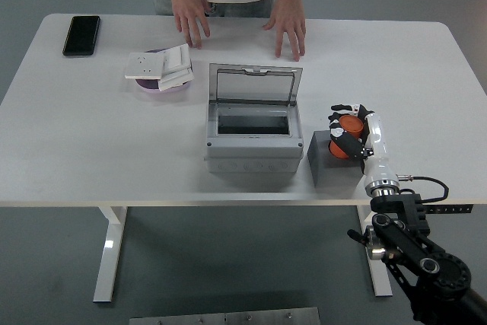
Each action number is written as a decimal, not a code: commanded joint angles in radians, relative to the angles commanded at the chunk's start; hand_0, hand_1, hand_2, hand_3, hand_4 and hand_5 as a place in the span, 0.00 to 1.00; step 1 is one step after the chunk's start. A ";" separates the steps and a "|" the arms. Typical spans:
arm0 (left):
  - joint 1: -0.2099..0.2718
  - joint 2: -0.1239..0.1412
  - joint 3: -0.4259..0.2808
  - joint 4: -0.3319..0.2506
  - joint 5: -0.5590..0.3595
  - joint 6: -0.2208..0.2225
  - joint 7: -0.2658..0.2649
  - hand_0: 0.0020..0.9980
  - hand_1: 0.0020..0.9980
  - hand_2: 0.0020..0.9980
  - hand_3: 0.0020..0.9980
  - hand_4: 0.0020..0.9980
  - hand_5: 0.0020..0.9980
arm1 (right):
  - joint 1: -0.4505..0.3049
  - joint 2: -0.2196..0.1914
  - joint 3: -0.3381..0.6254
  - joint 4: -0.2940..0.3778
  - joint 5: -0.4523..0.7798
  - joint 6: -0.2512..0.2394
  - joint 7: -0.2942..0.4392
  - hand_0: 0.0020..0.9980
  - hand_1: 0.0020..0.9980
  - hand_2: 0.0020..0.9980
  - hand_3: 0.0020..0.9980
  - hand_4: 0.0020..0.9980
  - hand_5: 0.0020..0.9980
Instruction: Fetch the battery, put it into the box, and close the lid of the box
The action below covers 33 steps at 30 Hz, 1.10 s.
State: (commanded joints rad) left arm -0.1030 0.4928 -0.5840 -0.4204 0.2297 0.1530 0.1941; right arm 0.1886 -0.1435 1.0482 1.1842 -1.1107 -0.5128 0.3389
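We have our right hand (346,133) curled around the orange cylindrical battery (348,124), held just right of the grey plastic box (251,142), on a dark grey block (329,159). The box's clear hinged lid (255,86) stands open and its cavity looks empty. Placing the battery and closing the lid remain.

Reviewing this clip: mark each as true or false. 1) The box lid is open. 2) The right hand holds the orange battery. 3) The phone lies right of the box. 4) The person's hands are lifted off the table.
1) True: the lid of the box stands raised.
2) True: the right hand is curled around the orange battery.
3) False: the phone lies at the far left corner.
4) False: the person's hands rest flat on the table.
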 joint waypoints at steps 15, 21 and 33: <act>-0.002 0.000 -0.008 -0.001 0.016 0.005 0.002 0.61 0.75 0.62 0.57 0.41 0.00 | 0.019 -0.013 0.006 0.012 -0.014 -0.004 -0.011 0.37 0.43 0.47 0.49 0.39 0.00; -0.004 -0.001 -0.011 -0.001 0.022 0.005 0.004 0.61 0.75 0.62 0.57 0.41 0.00 | 0.039 -0.022 0.007 0.022 -0.022 -0.005 -0.021 0.38 0.43 0.47 0.48 0.40 0.00; -0.006 -0.001 -0.011 0.000 0.023 0.004 0.003 0.61 0.75 0.62 0.57 0.42 0.00 | 0.086 -0.044 0.001 0.069 -0.066 -0.006 -0.068 0.38 0.43 0.47 0.48 0.40 0.00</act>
State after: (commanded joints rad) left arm -0.1092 0.4922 -0.5951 -0.4209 0.2530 0.1571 0.1976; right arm 0.2750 -0.1874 1.0497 1.2528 -1.1772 -0.5186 0.2705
